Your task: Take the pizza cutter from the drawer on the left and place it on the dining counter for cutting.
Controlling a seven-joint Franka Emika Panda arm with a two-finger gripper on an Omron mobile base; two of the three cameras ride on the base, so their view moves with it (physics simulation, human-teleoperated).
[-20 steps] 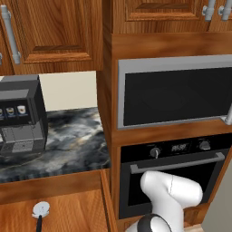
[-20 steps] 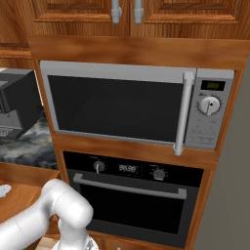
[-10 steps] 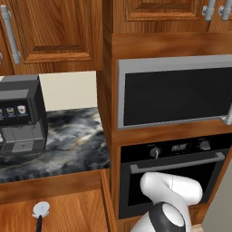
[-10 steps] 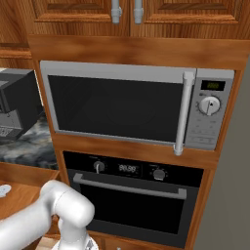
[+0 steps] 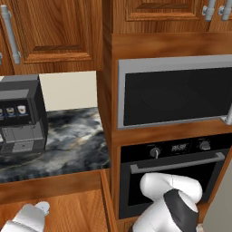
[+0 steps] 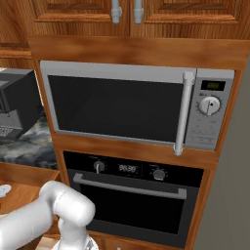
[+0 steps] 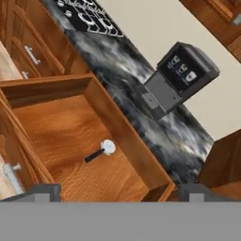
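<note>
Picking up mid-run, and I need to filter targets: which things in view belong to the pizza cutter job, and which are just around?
Job:
- pizza cutter, lying in the open drawer
- gripper, open above the drawer

Just around:
- coffee machine
- microwave
- oven
- stovetop

reddish-brown wood drawer (image 7: pixel 70 136), pizza cutter (image 7: pixel 100 151) with a black handle and pale silvery wheel, dark grey marbled counter (image 5: pixel 72 145) with white veins, grey-black coffee machine (image 5: pixel 20 115), silver microwave (image 6: pixel 136 105), black oven (image 6: pixel 134 200)

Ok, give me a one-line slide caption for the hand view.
Open drawer with the pizza cutter lying on its floor, coffee machine on the marbled counter beyond.
</note>
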